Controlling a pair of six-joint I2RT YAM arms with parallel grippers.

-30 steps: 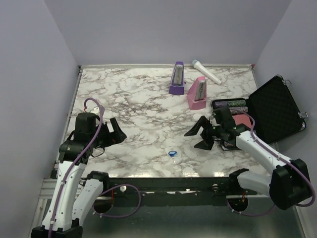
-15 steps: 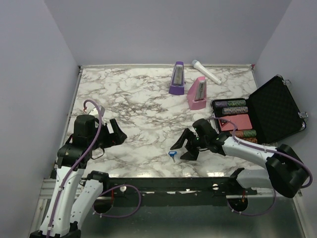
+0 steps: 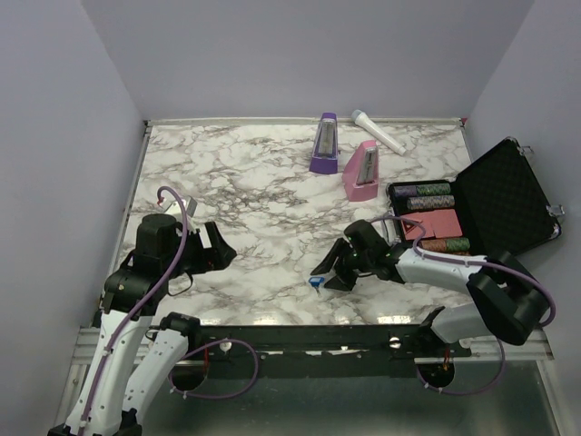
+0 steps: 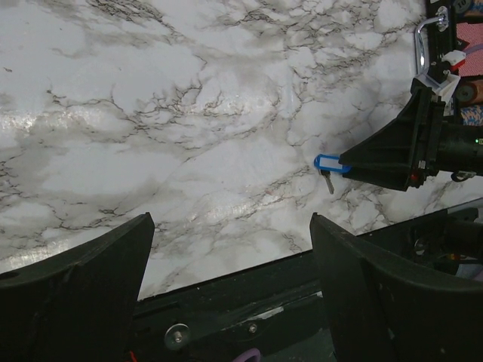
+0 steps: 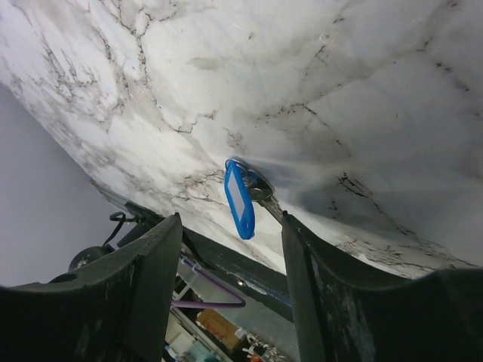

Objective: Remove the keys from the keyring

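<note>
The keys (image 3: 315,282) are a tiny blue oval tag with a small metal key and ring, lying on the marble table near its front edge. My right gripper (image 3: 323,278) is open, low over the table, with the tag just off its fingertips. In the right wrist view the blue tag (image 5: 240,197) lies flat between my open fingers (image 5: 151,286), not touched. My left gripper (image 3: 224,247) is open and empty, well to the left. Its wrist view shows the keys (image 4: 324,164) far ahead beside the right gripper's finger (image 4: 385,154).
A purple metronome (image 3: 324,143) and a pink metronome (image 3: 361,171) stand at the back. A white cylinder (image 3: 379,132) lies behind them. An open black case (image 3: 504,200) with poker chips sits at the right. The table's front edge (image 4: 226,275) is close to the keys.
My right arm has swung left and toward the near edge, from beside the case to the keys, staying open. My left gripper has shifted only slightly.
</note>
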